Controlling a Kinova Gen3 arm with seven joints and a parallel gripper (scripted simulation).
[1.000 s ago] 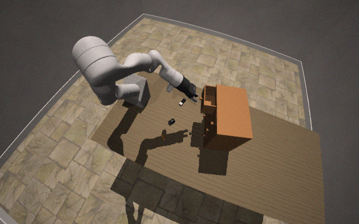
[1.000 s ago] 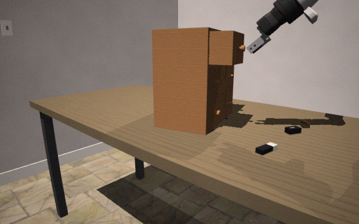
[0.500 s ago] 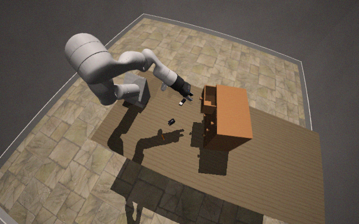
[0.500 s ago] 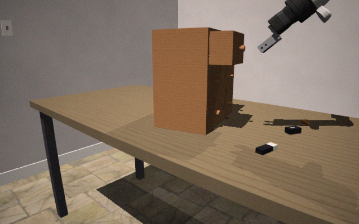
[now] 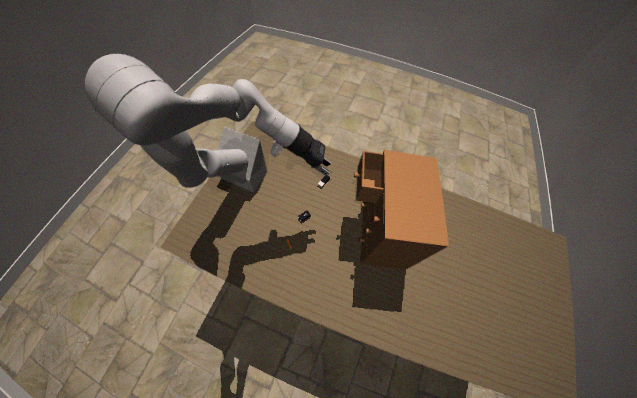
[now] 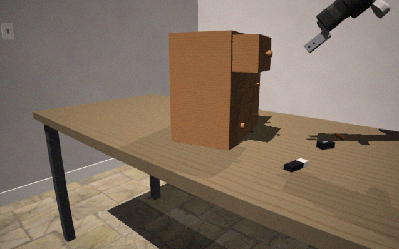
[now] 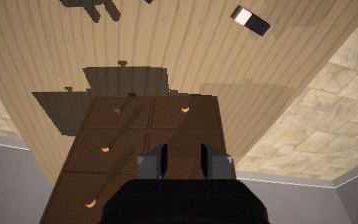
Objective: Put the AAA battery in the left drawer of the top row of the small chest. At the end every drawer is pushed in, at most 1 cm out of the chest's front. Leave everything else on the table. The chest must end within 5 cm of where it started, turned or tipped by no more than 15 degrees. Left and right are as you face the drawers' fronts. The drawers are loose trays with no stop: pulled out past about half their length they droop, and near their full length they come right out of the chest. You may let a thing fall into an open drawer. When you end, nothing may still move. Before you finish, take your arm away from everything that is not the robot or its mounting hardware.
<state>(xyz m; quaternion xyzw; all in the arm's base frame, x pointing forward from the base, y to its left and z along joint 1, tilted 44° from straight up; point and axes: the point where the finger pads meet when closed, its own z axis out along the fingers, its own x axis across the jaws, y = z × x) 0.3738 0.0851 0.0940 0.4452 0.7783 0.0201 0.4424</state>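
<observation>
The wooden table (image 6: 109, 119) carries the small chest (image 6: 198, 87), which stands upright with its drawer fronts facing the arm. Its top-row left drawer (image 6: 250, 53) stands partly pulled out, well short of drooping, while the other drawers sit flush. The arm (image 5: 165, 115) reaches out from its base at the table's far edge, and the gripper (image 6: 316, 42) hangs in the air well apart from the drawer knob (image 6: 269, 53), its jaws apart and holding nothing. On the table between arm and chest lie a black-and-white block (image 6: 295, 164) and a small black block (image 6: 325, 144). Smallest of all, the AAA battery (image 6: 339, 136), a thin orange stick, lies flat in the arm's shadow, farther from the chest than both blocks. By the look of things, the drawer-opening step is done and the fetch is in hand. The next move calls for swinging over the battery, descending with the jaws astride its narrow width, and closing without nudging the black block nearby.
</observation>
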